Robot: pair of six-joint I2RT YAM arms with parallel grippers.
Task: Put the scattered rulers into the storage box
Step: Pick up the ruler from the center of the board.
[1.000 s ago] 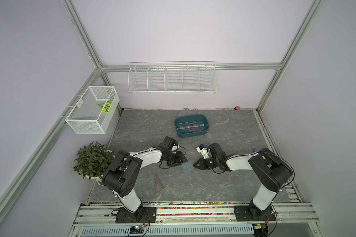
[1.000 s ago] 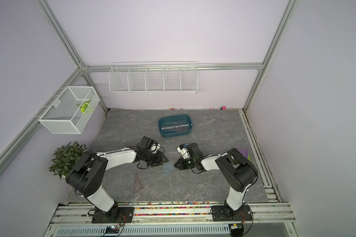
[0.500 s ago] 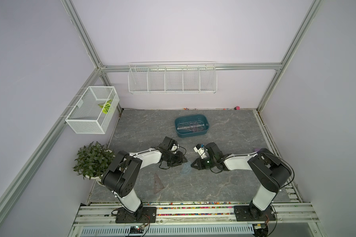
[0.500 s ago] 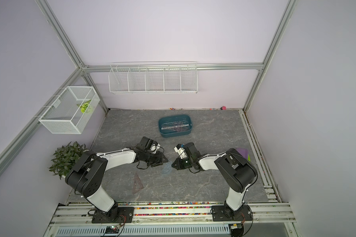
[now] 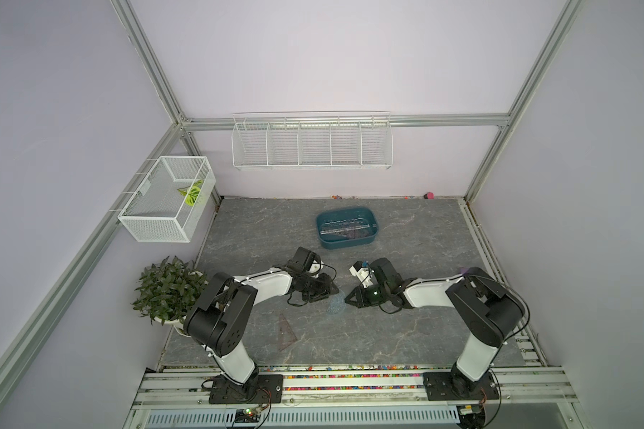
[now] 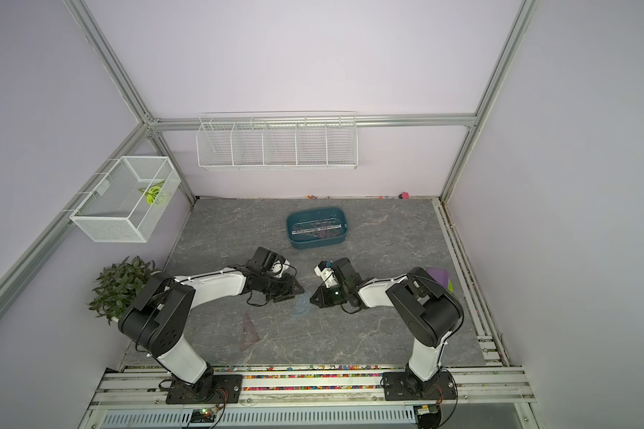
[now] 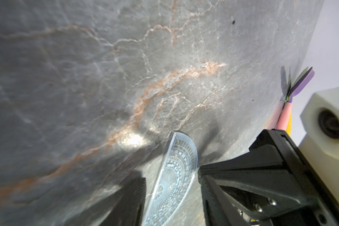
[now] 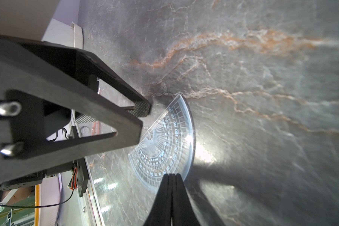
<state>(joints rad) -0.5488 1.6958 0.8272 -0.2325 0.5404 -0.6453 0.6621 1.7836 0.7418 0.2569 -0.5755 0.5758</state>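
The bluish half-round protractor (image 5: 336, 306) (image 6: 301, 304) lies on the grey tabletop (image 5: 406, 334) between the two arms, well short of the storage box (image 5: 344, 243) (image 6: 316, 242).

In the left wrist view the protractor (image 7: 174, 176) sits between the left jaws, which stand apart, one on either side of it. I cannot tell whether either one touches it.

In the right wrist view the right jaws are pressed together, and their tips meet the curved edge of the protractor (image 8: 164, 144). They hold nothing.

Both the left arm (image 5: 268, 286) and the right arm (image 5: 428, 295) reach low over the tabletop toward each other.

A brownish triangle (image 5: 286, 332) (image 6: 249, 332) lies flat nearer the front rail, apart from both arms.

The box stands toward the back wall and holds a clear straight ruler (image 5: 344, 227) (image 6: 315, 227) on top of darker pieces.

A purple flat item (image 6: 438, 276) lies at the right edge of the tabletop, behind the right arm. A potted plant (image 5: 168, 289) stands at the left edge, with a wire basket (image 5: 164, 200) on the wall above it. A wire rack (image 5: 311, 143) hangs on the back wall.
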